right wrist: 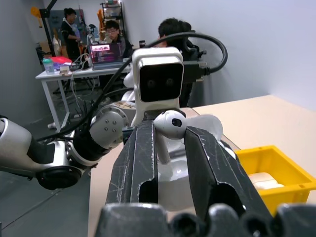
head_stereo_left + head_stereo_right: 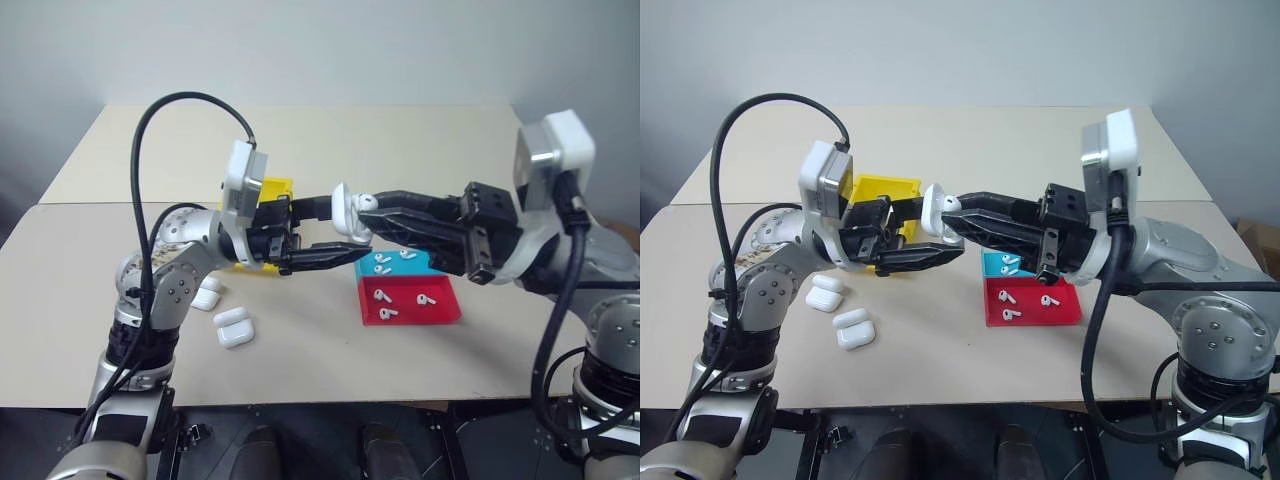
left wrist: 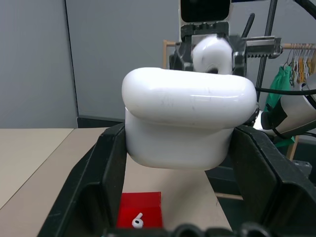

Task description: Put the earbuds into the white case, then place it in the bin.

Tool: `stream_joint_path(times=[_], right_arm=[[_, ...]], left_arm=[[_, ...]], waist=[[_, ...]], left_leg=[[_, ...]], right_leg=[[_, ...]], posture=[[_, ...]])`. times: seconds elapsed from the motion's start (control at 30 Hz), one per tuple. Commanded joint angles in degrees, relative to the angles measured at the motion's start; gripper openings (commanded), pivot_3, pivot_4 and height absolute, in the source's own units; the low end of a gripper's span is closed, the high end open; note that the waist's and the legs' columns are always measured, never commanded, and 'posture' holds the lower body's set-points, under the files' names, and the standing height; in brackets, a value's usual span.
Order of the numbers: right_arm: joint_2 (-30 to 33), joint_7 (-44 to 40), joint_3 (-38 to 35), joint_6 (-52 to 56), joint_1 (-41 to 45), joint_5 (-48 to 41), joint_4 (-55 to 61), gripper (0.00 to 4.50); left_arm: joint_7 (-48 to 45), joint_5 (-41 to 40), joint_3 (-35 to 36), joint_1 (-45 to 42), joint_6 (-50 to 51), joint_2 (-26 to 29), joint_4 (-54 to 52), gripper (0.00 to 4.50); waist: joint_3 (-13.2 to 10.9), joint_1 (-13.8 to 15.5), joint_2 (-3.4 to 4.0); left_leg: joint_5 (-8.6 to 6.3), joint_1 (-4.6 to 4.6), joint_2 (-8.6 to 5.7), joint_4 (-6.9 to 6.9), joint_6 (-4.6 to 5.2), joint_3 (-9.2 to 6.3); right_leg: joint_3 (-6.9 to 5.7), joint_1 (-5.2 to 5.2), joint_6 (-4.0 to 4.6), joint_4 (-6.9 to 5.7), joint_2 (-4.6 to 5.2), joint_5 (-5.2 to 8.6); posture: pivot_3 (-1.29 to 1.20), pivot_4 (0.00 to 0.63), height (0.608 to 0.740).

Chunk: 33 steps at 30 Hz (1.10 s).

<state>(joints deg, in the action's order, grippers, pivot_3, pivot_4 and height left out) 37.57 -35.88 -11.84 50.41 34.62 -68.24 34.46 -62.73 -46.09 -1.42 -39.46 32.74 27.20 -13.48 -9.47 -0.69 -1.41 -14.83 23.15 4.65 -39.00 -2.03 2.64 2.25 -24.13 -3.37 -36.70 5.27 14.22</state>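
My left gripper point(image 2: 343, 232) is shut on the white case point(image 2: 345, 212), holding it in the air over the middle of the table with its lid raised. In the left wrist view the case point(image 3: 187, 123) sits between the black fingers. My right gripper point(image 2: 366, 216) comes in from the right, shut on an earbud point(image 1: 170, 126). It holds the earbud right at the case's open top, stem towards the case. More earbuds point(image 2: 425, 298) lie in the trays. The yellow bin point(image 2: 275, 190) stands behind my left gripper with a case inside point(image 1: 261, 180).
A red tray point(image 2: 445, 305) and a blue tray point(image 2: 425, 262) sit below my right gripper. Two loose white cases point(image 2: 234, 327) point(image 2: 207, 293) lie on the table at the left. People point(image 1: 113, 29) sit at a desk in the background.
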Motion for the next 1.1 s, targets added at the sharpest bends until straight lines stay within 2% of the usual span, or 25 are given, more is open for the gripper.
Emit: stream_joint_path(times=[0.03,0.33,0.37,0.4,0.63,0.93,1.03,1.1], right_arm=[[0.8,0.7,-0.2,-2.2,0.0,0.5,2.2,0.63],[1.1,1.3,0.5,-2.5,-0.4,2.2,3.0,0.63],[1.1,1.5,0.6,-2.5,-0.4,2.4,3.0,1.37],[1.3,1.5,0.6,-2.5,-0.5,2.5,3.2,1.58],[3.4,-1.4,0.0,-4.0,-2.0,3.3,2.2,3.94],[7.0,-3.8,-4.7,-4.9,-4.4,-1.1,2.6,3.94],[8.9,-5.6,-5.6,-4.6,-4.3,-2.2,1.8,3.31],[9.9,-7.3,-5.7,-4.9,-4.1,-2.2,1.2,2.6]], left_arm=[[0.2,-0.3,0.3,-0.4,-0.3,-0.3,-2.0,2.85],[0.7,-0.5,0.2,-0.5,-0.1,-0.6,-2.3,2.85],[0.7,-0.5,0.2,-0.5,-0.1,-0.7,-2.3,2.85],[0.8,-0.5,0.2,-0.5,-0.1,-0.7,-2.3,2.85],[1.0,-0.6,0.4,-0.7,-0.1,-0.6,-2.3,2.85],[0.3,0.1,0.5,-0.5,-0.4,-0.7,-1.5,2.85],[0.0,0.4,0.3,-0.5,-0.7,-1.0,-1.3,2.85],[-0.1,0.6,0.1,-0.6,-0.9,-1.3,-1.1,2.85]], waist=[[0.0,0.0,0.0],[0.0,0.0,0.0],[0.0,0.0,0.0],[0.0,0.0,0.0],[0.0,0.0,0.0],[0.0,0.0,-0.01],[0.0,0.0,-0.01],[0.0,0.0,-0.01]], left_leg=[[0.0,0.0,0.0,0.0,0.0,0.0],[0.0,0.0,0.0,0.0,0.0,0.0],[0.0,0.0,0.0,0.0,0.0,0.0],[0.0,0.0,0.0,0.0,0.0,0.0],[0.0,0.01,0.0,0.0,0.01,-0.01],[-0.01,0.01,0.0,0.0,0.01,-0.01],[-0.01,0.0,0.0,0.0,0.01,-0.01],[-0.01,-0.01,0.0,0.0,0.01,-0.01]], right_leg=[[0.0,0.0,0.0,0.0,0.0,0.0],[0.0,0.0,0.0,0.02,0.0,0.0],[0.0,0.0,0.0,0.02,0.0,0.0],[0.0,0.0,0.0,0.02,0.0,0.0],[0.0,0.0,0.0,0.05,0.0,0.0],[0.0,0.0,0.0,0.06,0.0,0.0],[0.0,0.0,0.0,0.09,0.0,0.0],[0.0,0.01,0.0,0.17,0.0,0.0]], posture=[[0.0,0.15,0.74],[0.0,0.15,0.74],[0.0,0.15,0.74],[0.0,0.15,0.74],[0.0,0.15,0.74],[0.0,0.15,0.74],[0.0,0.15,0.74],[0.0,0.15,0.74]])
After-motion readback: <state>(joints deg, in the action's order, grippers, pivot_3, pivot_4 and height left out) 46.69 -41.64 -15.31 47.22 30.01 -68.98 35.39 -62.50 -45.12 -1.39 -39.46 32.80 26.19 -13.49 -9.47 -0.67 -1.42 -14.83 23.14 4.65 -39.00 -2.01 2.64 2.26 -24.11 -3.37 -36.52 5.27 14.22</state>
